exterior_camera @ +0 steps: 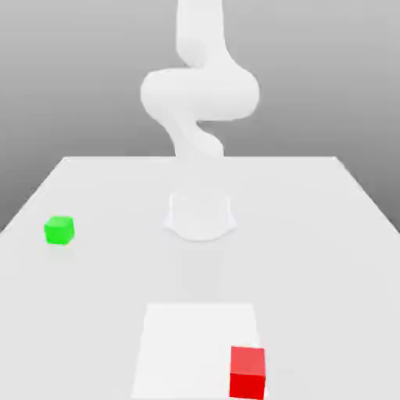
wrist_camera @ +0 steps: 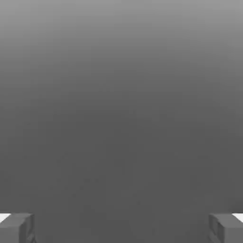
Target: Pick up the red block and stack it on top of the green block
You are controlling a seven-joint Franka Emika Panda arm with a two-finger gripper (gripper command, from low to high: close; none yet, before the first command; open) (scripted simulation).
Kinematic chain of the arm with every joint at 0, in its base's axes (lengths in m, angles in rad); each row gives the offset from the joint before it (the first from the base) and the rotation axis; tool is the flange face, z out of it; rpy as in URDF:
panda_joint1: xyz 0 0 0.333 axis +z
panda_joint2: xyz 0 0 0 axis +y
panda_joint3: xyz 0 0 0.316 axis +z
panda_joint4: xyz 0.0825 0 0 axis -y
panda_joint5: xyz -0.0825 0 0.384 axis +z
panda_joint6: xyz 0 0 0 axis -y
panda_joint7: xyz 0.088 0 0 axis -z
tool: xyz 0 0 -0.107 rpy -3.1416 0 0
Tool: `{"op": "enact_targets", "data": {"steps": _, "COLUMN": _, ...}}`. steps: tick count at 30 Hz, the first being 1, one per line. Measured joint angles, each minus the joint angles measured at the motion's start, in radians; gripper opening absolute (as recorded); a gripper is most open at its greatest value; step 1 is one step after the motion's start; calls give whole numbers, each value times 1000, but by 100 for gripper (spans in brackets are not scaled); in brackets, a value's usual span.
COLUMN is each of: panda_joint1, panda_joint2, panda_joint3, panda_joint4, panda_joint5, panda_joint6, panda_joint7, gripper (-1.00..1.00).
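My arm [exterior_camera: 201, 94] is the biggest thing here, rising from its base [exterior_camera: 200, 219] towards the tabletop's far edge [exterior_camera: 200, 158], that is, the edge at the top of the exterior view. The tabletop [exterior_camera: 312, 266] spreads out below, and on it, towards the near edge, lies a flat white panel [exterior_camera: 187, 351]. My pincer [wrist_camera: 121, 228] is released, its two fingers wide apart with nothing between them.

Then the cubes. The red block [exterior_camera: 248, 373] sits at the near edge of the tabletop as the exterior view frames it, over the panel's near corner on the exterior view's right. The green block [exterior_camera: 59, 230] is well apart from it, close to the side edge on the exterior view's left, farther back (a long carry, I'd say).

I judge that I am at the very start: the red block has to be reached and gripped first. If I come down off-centre or turned against its faces, a fingertip could land on its top or shove it away. A shallow grip could let it slip on the way across. And at the green block — if I travel too low, I might knock it towards that side edge; if I let go off-centre or too high, the red one could topple off.
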Motion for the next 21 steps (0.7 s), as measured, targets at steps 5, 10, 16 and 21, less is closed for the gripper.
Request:
{"op": "enact_targets", "data": {"steps": 5, "panda_joint1": -18, "panda_joint2": 187, "panda_joint3": 42, "panda_joint4": -30, "panda_joint5": -25, "panda_joint6": 69, "panda_joint7": 59, "gripper": 0}}
{"op": "enact_targets", "data": {"steps": 10, "panda_joint1": -30, "panda_joint2": 369, "panda_joint3": 77, "panda_joint4": -59, "panda_joint5": -50, "panda_joint6": 135, "panda_joint7": 118, "gripper": 0}}
{"op": "enact_targets", "data": {"steps": 16, "panda_joint1": -32, "panda_joint2": 587, "panda_joint3": 106, "panda_joint4": -93, "panda_joint5": -76, "panda_joint6": 215, "panda_joint7": 185, "gripper": 0}}
{"op": "enact_targets", "data": {"steps": 21, "panda_joint1": -14, "panda_joint2": 767, "panda_joint3": 115, "panda_joint4": -122, "panda_joint5": -82, "panda_joint6": 283, "panda_joint7": 230, "gripper": 0}}
